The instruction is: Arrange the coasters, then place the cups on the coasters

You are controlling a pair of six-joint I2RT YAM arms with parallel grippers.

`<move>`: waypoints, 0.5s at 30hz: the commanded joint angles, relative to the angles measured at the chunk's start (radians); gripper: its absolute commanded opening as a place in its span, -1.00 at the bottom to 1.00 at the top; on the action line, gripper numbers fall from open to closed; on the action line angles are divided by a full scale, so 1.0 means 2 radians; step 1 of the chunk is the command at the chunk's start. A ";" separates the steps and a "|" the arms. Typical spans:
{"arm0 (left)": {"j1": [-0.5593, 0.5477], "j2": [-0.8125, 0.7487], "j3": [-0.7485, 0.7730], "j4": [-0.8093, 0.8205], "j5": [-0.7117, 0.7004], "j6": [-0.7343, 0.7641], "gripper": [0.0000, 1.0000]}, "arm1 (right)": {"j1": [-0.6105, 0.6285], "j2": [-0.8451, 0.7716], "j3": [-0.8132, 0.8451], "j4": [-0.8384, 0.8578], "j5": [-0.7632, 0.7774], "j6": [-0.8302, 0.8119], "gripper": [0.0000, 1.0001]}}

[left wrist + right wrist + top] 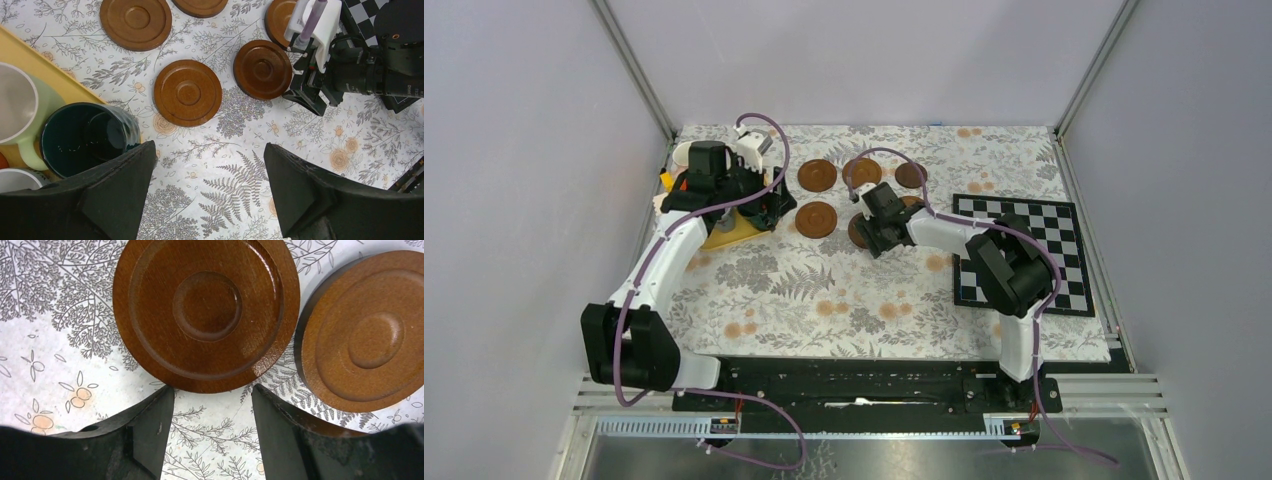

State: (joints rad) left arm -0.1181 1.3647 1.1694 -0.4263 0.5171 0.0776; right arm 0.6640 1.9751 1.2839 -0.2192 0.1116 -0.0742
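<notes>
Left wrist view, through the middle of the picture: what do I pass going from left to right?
pale green cup → dark green cup → centre coaster → coaster to its right → right arm

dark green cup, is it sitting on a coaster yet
No, the dark green cup stands at the yellow tray next to the pale green cup, and the nearest coaster lies bare.
</notes>
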 commanded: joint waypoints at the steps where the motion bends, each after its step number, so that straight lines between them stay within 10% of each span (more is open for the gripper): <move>1: 0.003 -0.001 -0.002 0.004 0.015 0.006 0.72 | 0.003 0.008 0.005 0.001 0.046 0.015 0.32; 15: 0.003 -0.003 -0.008 0.006 0.017 0.007 0.72 | 0.037 -0.039 -0.029 -0.021 0.000 0.005 0.18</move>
State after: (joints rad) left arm -0.1181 1.3655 1.1584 -0.4335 0.5217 0.0792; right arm 0.6922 1.9511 1.2526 -0.2203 0.1139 -0.0704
